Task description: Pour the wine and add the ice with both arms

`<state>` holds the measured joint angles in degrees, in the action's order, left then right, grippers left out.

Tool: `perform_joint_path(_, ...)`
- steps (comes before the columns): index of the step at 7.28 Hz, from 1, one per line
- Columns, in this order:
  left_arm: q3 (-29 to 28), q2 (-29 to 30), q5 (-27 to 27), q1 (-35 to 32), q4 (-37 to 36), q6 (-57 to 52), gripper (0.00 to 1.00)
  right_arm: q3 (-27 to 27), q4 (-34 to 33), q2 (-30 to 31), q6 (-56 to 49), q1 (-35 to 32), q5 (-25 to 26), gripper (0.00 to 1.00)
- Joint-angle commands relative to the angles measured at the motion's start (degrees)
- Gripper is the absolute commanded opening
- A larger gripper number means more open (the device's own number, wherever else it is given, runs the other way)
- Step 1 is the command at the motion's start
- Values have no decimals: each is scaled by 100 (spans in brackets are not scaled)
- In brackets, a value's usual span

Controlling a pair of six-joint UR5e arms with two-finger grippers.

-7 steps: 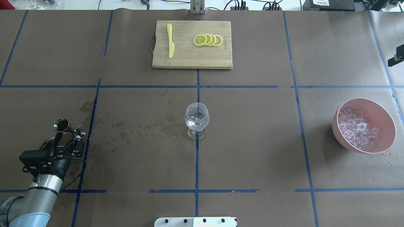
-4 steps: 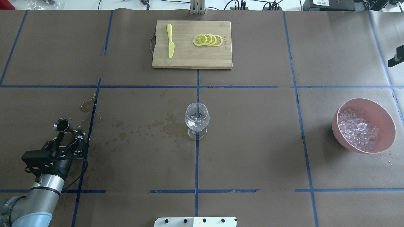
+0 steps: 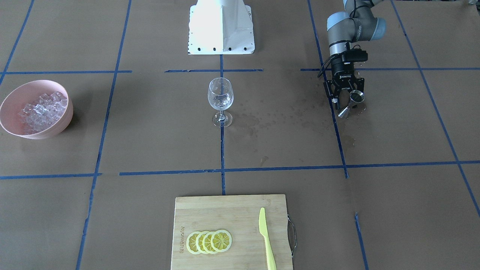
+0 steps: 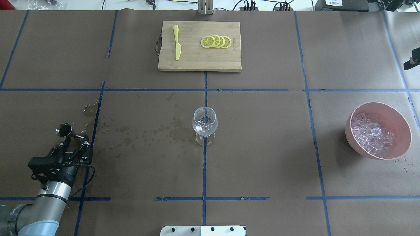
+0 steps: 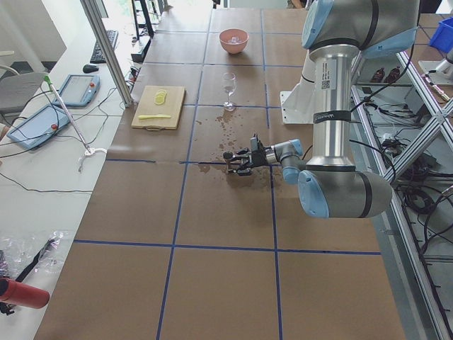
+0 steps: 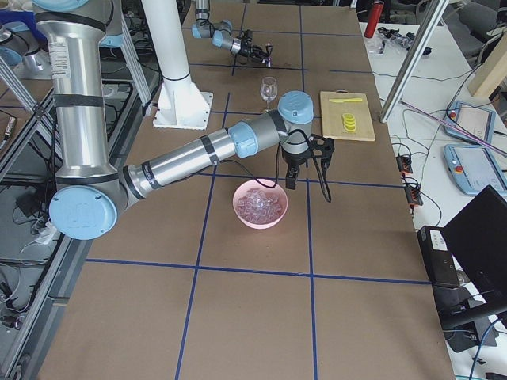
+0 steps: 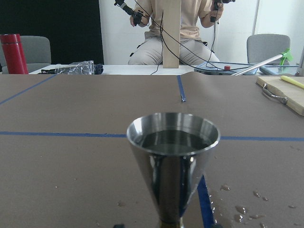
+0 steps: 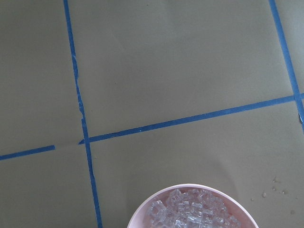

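A steel jigger (image 4: 64, 129) stands on the table at the left, its bowl dark and glossy in the left wrist view (image 7: 173, 147). My left gripper (image 4: 77, 139) lies low and level with its fingers spread either side of the jigger's waist, not touching it. A wine glass (image 4: 204, 123) stands at the centre with a little clear liquid. The ice (image 4: 372, 137) fills a pink bowl (image 4: 393, 111) at the right. My right gripper (image 6: 290, 180) hangs pointing down above the bowl's far rim; it is open.
A wooden cutting board (image 4: 200, 46) at the far centre carries lemon slices (image 4: 216, 41) and a yellow knife (image 4: 177, 42). Wet stains (image 4: 147, 131) spread between the jigger and the glass. The white pedestal (image 3: 221, 26) stands at the robot's edge.
My left gripper has swung slightly right. The jigger stays where it stood. Nothing else has moved.
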<state>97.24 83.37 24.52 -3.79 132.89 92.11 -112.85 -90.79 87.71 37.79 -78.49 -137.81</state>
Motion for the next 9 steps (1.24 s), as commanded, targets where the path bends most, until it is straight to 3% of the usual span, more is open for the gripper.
perform_joint_path(1,-3,4,-70,-16,0,0,64,0,0,0,0,0,0,100)
perform_joint_path(7,-12,-13,-369,-34,9,0,63,0,0,9,-9,0,-9,100)
perform_joint_path(9,-12,-13,-378,-34,9,0,52,0,0,18,-9,0,-9,100)
